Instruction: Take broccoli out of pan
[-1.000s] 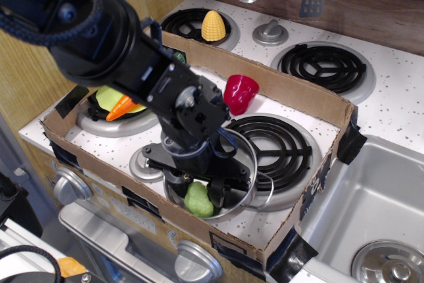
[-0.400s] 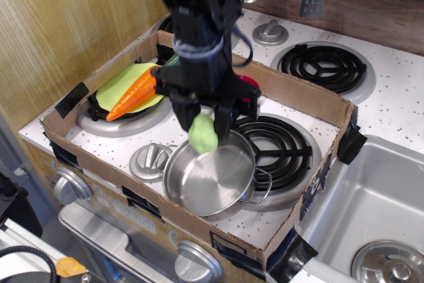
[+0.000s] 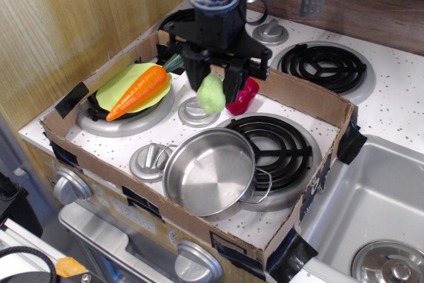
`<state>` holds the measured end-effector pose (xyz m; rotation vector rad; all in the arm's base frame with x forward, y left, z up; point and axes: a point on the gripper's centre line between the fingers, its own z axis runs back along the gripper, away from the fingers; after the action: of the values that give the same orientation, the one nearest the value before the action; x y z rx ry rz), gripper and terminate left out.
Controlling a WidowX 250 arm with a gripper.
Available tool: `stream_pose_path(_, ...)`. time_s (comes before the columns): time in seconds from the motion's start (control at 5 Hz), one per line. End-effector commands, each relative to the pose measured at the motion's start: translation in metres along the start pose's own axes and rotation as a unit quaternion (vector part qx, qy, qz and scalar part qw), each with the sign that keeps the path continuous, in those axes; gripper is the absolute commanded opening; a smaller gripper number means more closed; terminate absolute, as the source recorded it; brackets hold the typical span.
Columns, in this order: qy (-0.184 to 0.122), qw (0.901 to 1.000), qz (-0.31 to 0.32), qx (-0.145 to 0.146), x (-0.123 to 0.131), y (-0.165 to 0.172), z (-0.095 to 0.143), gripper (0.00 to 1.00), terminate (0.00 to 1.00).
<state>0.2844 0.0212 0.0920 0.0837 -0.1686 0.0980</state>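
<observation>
Holding broccoli point(image 3: 211, 93) aloft, pan point(image 3: 209, 171) — bare

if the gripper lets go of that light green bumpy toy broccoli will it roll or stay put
The light green bumpy plastic broccoli looks rounded, so it would probably roll or wobble after landing. It hangs between the black gripper fingers without sagging, so it is likely stiff and light. It sits above a small grey stove knob, so it may bounce off toward the shiny steel pan.
</observation>
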Motion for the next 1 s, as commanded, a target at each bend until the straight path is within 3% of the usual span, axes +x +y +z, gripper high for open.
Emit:
stream_pose_path(0.0,-0.08,0.9959,-0.042,0.005,0.035,0.039,-0.011,0.0,0.0)
stream_pose_path(0.4,-0.115,0.9924,-0.04,0.017,0.034,0.053,-0.031,0.0,0.0)
stream_pose_path(0.8,-0.127,0.9915,-0.025,0.013,0.017,0.06,-0.046,0.0,0.0)
